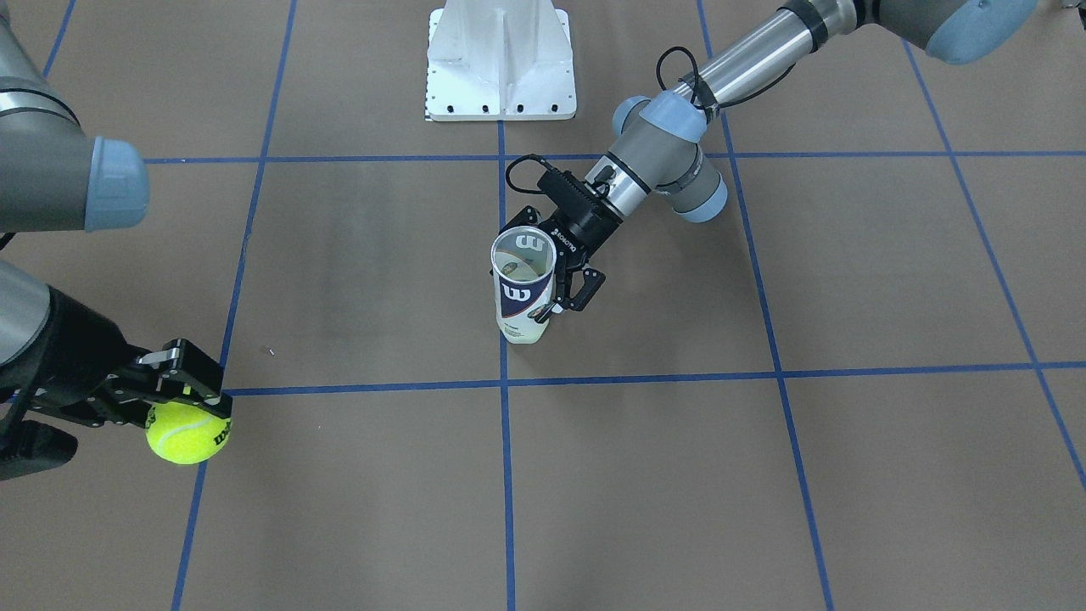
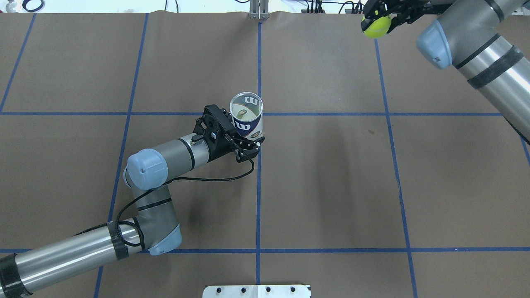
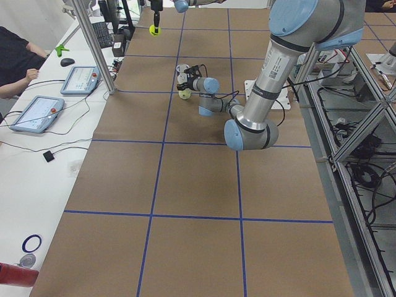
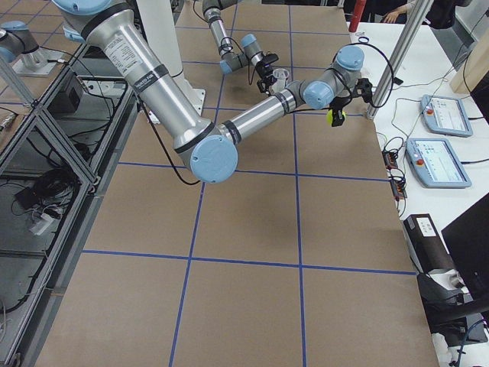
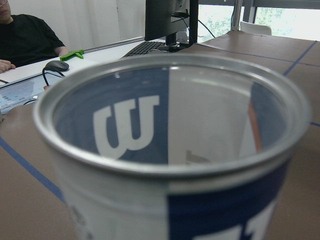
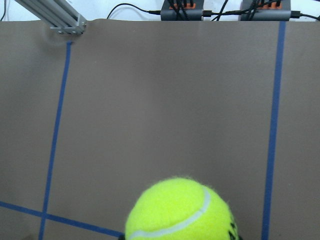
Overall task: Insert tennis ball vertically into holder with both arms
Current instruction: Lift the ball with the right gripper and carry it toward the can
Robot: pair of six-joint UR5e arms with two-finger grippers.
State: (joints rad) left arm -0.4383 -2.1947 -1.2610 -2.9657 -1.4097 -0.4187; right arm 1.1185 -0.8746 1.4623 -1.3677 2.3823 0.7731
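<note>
The table (image 1: 848, 475) is covered in brown paper and divided into squares by blue tape lines (image 1: 506, 475). A white pedestal base (image 1: 501, 59) is set at its robot-side edge. On a white side table (image 3: 37, 192), two touchscreen pendants (image 3: 80, 80) are laid near an aluminium post (image 3: 93, 46). A person in black (image 3: 15, 59) is seated by a mouse (image 3: 67, 62).

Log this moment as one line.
left gripper: open around holder, upright, mouth open | right gripper: shut on tennis ball, away from holder | insertion: not yet done

A brown table (image 2: 331, 186) is crossed by blue tape lines (image 2: 258, 186). Beside it stands a white desk (image 3: 62, 185) with two tablets (image 3: 80, 80); daylight comes through a window (image 5: 285, 20).
</note>
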